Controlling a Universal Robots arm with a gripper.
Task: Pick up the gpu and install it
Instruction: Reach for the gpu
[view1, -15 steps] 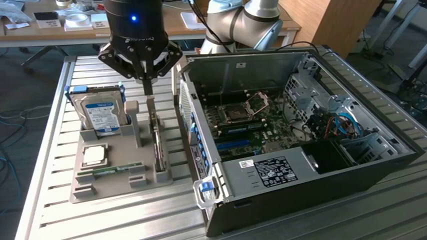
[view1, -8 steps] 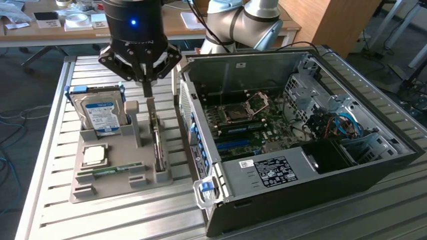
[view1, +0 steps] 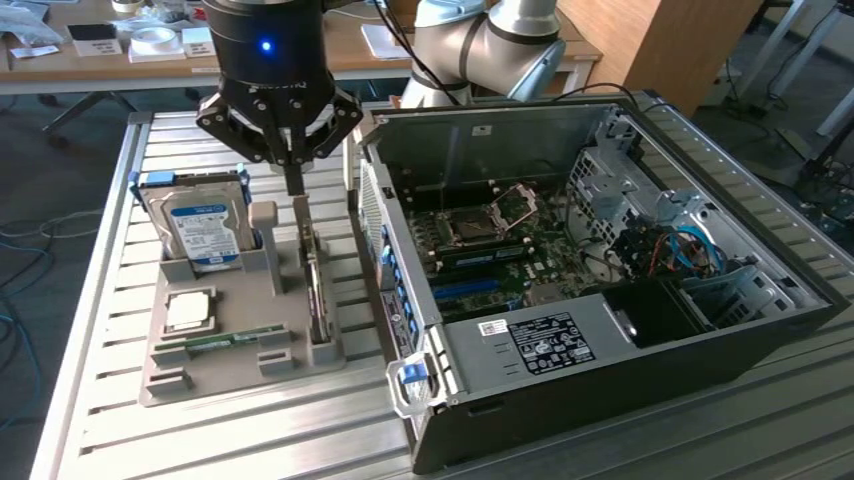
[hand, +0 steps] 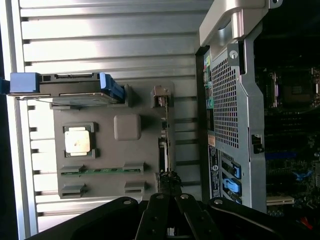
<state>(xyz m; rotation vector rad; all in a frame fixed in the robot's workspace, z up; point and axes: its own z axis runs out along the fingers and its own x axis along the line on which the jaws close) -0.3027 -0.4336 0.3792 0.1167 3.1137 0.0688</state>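
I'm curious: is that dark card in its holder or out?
In: the gpu stands on edge in the gray holder's slot.

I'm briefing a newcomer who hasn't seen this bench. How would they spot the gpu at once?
Beside the open computer case, on the exterior view's left, lies a grey tray. The gpu is the thin dark card standing on edge nearest the case, unlike the blue-labelled hard drive or flat memory stick.

The surface (view1: 267, 440) is ribbed, pale metal with a dull sheen. The parts tray (view1: 214, 385) looks matt grey plastic. The computer case (view1: 494, 135) shows bare sheet metal.
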